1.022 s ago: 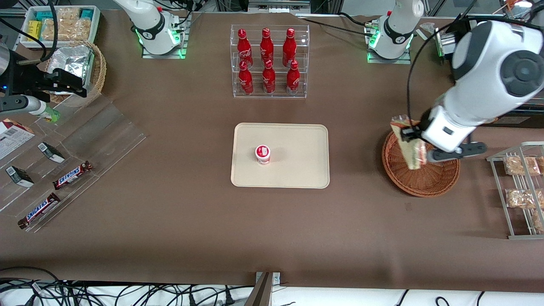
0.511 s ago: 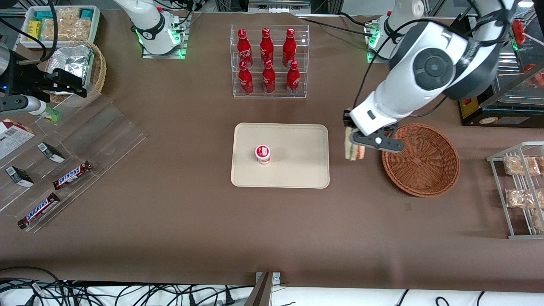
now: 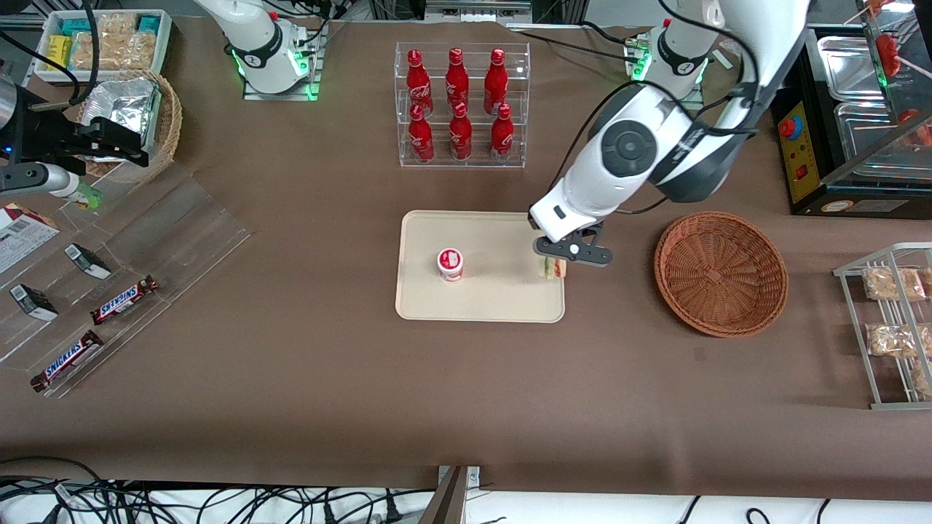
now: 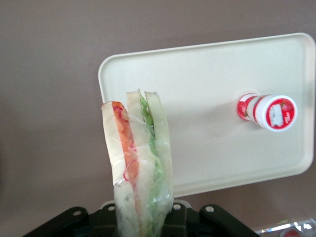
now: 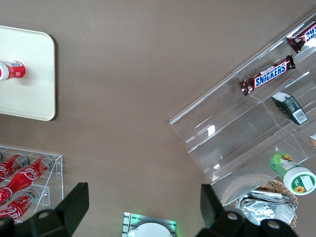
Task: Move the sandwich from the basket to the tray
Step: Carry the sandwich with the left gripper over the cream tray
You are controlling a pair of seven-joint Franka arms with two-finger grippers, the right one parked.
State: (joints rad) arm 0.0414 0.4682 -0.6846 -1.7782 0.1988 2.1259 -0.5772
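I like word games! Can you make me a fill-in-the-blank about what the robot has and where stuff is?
1. The end effector holds a wrapped ____.
2. It hangs over the edge of the cream ____.
3. The small red-and-white cup stands on the tray, and the wicker basket has ____ in it.

Missing words: sandwich; tray; nothing

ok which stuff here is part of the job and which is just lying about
Part of the job: sandwich, held in the hand above the tray edge; basket.

Lying about: yogurt cup, cola bottles, Snickers bars, snack packets.
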